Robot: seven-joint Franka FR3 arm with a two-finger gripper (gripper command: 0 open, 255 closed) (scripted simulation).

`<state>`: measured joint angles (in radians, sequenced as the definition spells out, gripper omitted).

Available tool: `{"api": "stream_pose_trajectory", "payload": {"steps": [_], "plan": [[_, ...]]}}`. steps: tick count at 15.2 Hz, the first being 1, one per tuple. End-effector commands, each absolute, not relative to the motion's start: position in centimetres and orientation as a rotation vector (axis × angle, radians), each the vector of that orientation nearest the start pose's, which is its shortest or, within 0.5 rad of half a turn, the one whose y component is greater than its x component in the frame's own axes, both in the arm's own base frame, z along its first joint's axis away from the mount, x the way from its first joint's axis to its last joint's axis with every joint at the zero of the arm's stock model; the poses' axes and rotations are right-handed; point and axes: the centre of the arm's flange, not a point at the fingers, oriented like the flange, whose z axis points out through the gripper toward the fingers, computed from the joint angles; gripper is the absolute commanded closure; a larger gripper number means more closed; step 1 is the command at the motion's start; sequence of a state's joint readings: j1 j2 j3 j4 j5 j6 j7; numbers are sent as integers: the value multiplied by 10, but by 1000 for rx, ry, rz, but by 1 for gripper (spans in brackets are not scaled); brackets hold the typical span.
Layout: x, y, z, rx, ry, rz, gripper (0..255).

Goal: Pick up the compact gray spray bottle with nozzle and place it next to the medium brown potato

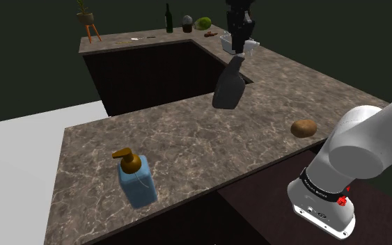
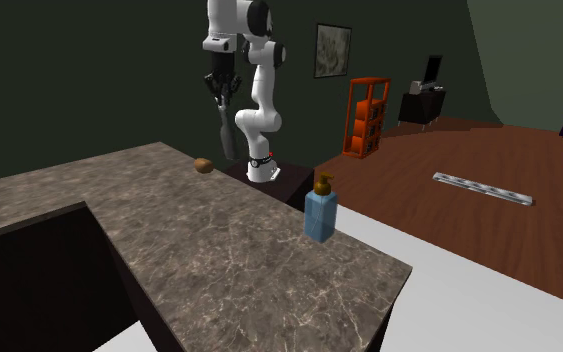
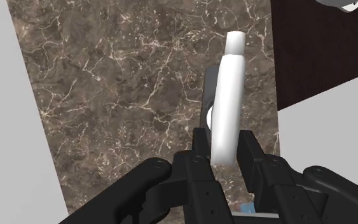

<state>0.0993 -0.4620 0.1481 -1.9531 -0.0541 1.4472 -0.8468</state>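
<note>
The grey spray bottle (image 1: 229,85) with a white nozzle (image 1: 248,47) hangs tilted above the brown marble counter (image 1: 187,132). My gripper (image 1: 241,35) is shut on the nozzle end. In the wrist view the black fingers (image 3: 200,149) clasp the white nozzle (image 3: 228,95), and the grey body (image 3: 208,89) shows behind it over the counter. The brown potato (image 1: 303,128) lies near the counter's edge at the shoulder view's right, apart from the bottle. From the second exterior view the bottle (image 2: 227,125) dangles below the gripper (image 2: 219,85), above and in front of the potato (image 2: 203,165).
A blue soap dispenser (image 1: 136,179) with a brown pump stands near the counter's front edge. A dark recess (image 1: 152,76) cuts into the counter. A potted plant (image 1: 86,17), a dark bottle (image 1: 168,19) and a green object (image 1: 203,23) stand on the far counter.
</note>
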Motion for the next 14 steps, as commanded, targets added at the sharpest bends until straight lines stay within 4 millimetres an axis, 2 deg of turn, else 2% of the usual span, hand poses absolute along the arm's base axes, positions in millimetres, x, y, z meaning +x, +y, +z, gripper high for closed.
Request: {"api": "stream_pose_trajectory", "payload": {"steps": [1, 14], "plan": [[371, 81, 660, -2783, -1655, 134, 255], [327, -81, 697, -2783, -1655, 134, 255]]}}
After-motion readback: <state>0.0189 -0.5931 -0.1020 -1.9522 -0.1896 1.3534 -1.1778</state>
